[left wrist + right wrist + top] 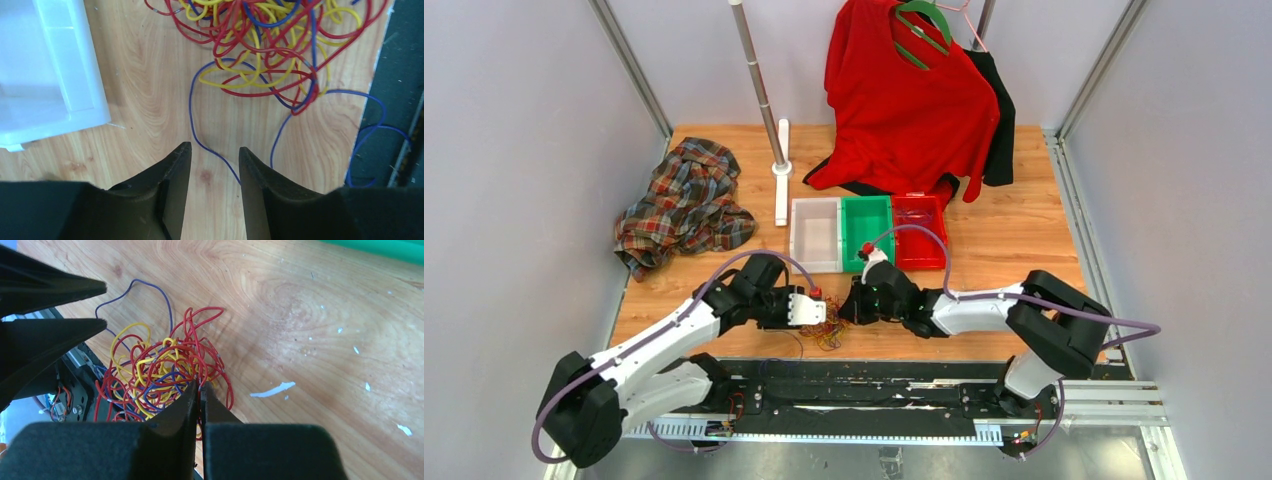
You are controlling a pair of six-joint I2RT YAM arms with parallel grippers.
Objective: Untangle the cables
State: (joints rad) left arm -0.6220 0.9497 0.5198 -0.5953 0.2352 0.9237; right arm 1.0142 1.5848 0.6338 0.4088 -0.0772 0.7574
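While the tangle of thin red, yellow and purple-blue wires (826, 337) lies as one knotted clump at the near edge of the wooden table (1024, 250), between the two arms, we judge the task barely begun: no wire lies fully apart, though a few purple loops trail loose from the heap. The left gripper (214, 150) hovers with jaws partly open, holding nothing, a single purple strand (192, 115) running along the wood between them. The right gripper (200, 388) has its jaws pressed together at the clump's edge; we cannot tell whether a strand is pinched. Nearly all the separating remains.
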